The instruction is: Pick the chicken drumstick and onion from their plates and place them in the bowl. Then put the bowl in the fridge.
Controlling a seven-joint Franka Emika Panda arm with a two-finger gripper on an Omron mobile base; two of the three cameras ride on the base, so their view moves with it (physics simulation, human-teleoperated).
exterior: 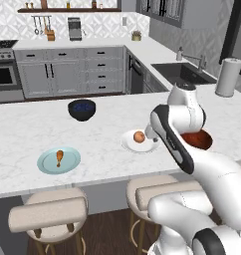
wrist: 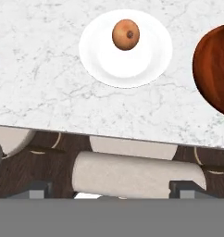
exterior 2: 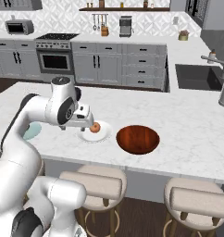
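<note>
We hold our gripper (wrist: 112, 190) wide open and empty above the counter's near edge, with the onion (wrist: 126, 34) ahead on its white plate (wrist: 146, 65).

the desk (exterior: 102, 149) looks like polished white marble with faint grey veins. the bowl (exterior 2: 138, 138) is reddish-brown wood, glossy inside. the onion (wrist: 126, 34) has smooth, slightly shiny tan skin and sits on a matt white plate (wrist: 146, 65). the stool seats (wrist: 132, 173) look like coarse beige cloth. the floor (wrist: 40, 164) is dark wood.
</note>
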